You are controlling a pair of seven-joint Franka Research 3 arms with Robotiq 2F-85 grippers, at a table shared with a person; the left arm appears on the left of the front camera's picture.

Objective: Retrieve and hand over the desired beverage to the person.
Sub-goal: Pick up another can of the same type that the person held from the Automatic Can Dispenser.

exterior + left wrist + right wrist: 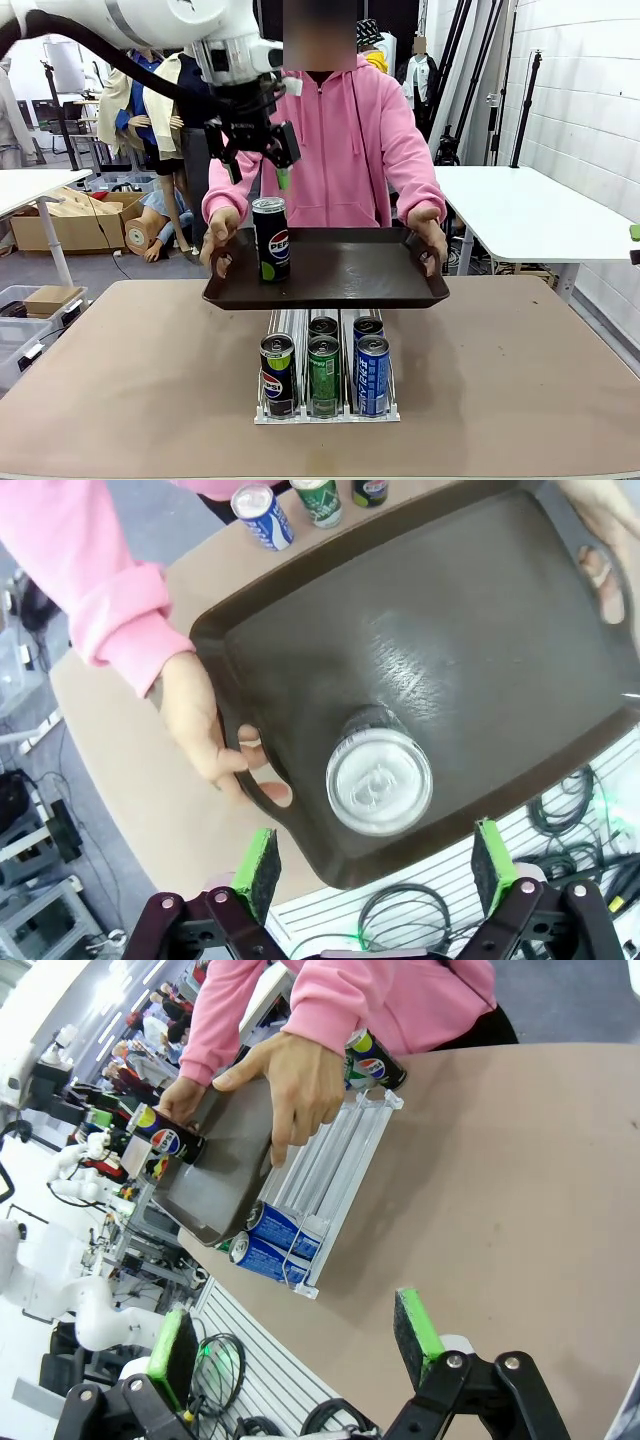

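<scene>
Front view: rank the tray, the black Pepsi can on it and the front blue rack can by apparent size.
1. tray
2. black Pepsi can and front blue can: look alike, blue one nearer the camera; unranked.

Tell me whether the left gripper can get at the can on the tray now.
Probably yes. The left gripper hangs open right above the can, which stands upright on the tray, nothing over it. The person's hands hold only the tray's ends.
</scene>
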